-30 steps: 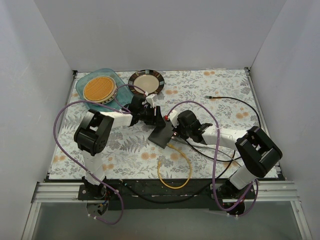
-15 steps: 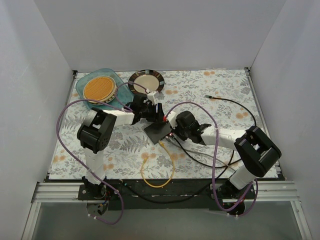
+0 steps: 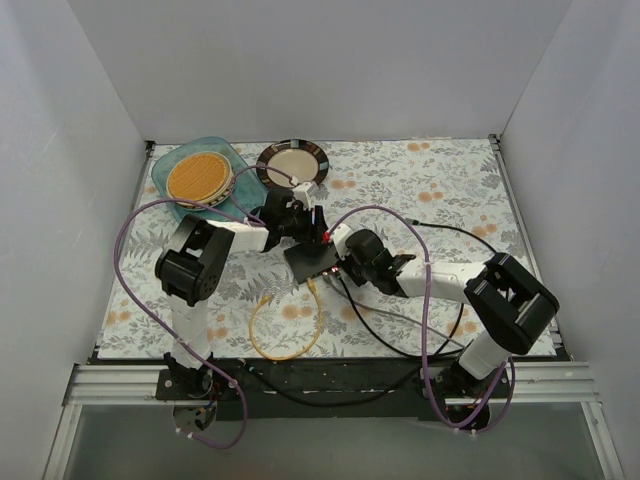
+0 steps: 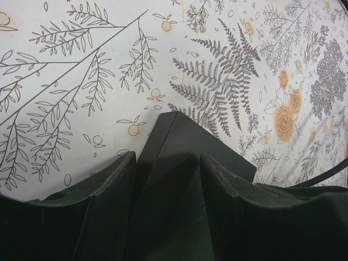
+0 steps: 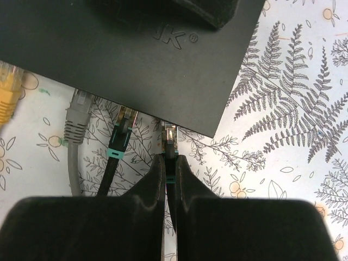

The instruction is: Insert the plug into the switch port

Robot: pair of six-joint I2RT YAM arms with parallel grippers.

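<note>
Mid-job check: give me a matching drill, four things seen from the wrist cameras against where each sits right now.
Things:
1. flat dark grey rectangular box
2. rightmost clear-tipped plug on a black cable
3. grey plug
4. yellow plug

Places:
A. far left along the box's edge, right wrist view
B. pinched in the right gripper
C. between the fingers of the left gripper
D. second from left along the box's edge

Pairs: 1-C, 2-B, 3-D, 4-A

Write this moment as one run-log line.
left gripper: shut on switch box | right gripper: shut on small plug | plug tip: at box edge
</note>
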